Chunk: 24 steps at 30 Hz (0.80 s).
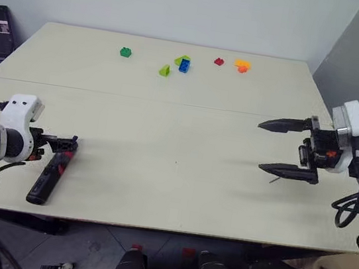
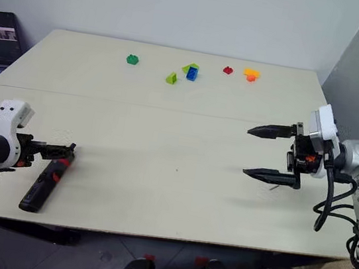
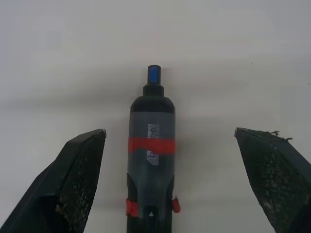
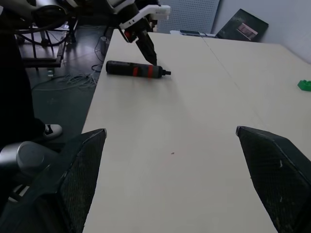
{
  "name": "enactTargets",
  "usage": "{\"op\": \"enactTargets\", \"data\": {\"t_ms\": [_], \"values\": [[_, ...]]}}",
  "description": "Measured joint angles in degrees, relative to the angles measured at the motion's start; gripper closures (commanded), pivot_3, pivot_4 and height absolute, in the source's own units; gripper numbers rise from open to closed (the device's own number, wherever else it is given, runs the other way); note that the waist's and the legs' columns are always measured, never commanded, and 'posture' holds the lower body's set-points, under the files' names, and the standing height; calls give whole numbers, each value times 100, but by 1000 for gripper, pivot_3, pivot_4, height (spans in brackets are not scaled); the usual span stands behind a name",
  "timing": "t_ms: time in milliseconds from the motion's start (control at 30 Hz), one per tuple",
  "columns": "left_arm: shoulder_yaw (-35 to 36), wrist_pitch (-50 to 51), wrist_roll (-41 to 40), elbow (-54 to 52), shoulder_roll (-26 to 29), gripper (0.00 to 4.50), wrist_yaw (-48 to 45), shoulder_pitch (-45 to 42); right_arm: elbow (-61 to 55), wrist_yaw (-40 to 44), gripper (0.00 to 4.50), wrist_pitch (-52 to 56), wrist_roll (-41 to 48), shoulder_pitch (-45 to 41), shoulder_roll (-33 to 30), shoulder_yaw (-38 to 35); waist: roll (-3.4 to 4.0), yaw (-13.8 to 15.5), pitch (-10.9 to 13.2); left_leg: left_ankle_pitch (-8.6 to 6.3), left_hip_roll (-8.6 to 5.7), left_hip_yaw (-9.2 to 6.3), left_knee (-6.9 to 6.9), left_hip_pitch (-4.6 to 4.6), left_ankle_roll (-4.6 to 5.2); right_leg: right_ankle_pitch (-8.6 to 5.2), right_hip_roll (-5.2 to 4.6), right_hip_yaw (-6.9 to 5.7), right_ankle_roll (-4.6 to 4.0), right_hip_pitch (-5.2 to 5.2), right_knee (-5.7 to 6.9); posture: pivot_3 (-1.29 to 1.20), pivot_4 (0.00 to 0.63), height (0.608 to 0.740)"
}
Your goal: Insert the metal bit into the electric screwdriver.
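the electric screwdriver lies flat on the pale table near its front edge. the left gripper hangs just above the screwdriver's nose end with its fingers spread wide on either side of the body, not touching it. the right gripper is well apart from the screwdriver, far across the table, its fingers parted and holding nothing. a thin grey sliver just beneath its lower finger may be the metal bit; i cannot tell. small coloured blocks lie beyond the screwdriver, by the table's far edge.
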Motion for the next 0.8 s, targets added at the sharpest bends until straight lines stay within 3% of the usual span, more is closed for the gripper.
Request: {"op": "enactTargets", "data": {"t_ms": [400, 800], "values": [[-1752, -562, 330, 1754, 280, 56, -496, -1099, -413, 0, 0, 419, 274, -119, 193, 90, 0, 12, 0, 0, 0, -13, -3, -8, 0, 0, 4, -11, -1, -1, 1, 0, 150, 740], [-2480, -691, 516, 2390, 276, 56, -872, -1642, -739, -102, 0, 568, 463, 43, 192, 40, 0, 18, 0, 1, 1, -18, -2, -10, 0, 0, 5, -15, -1, -1, 2, 0, 150, 740]]}}
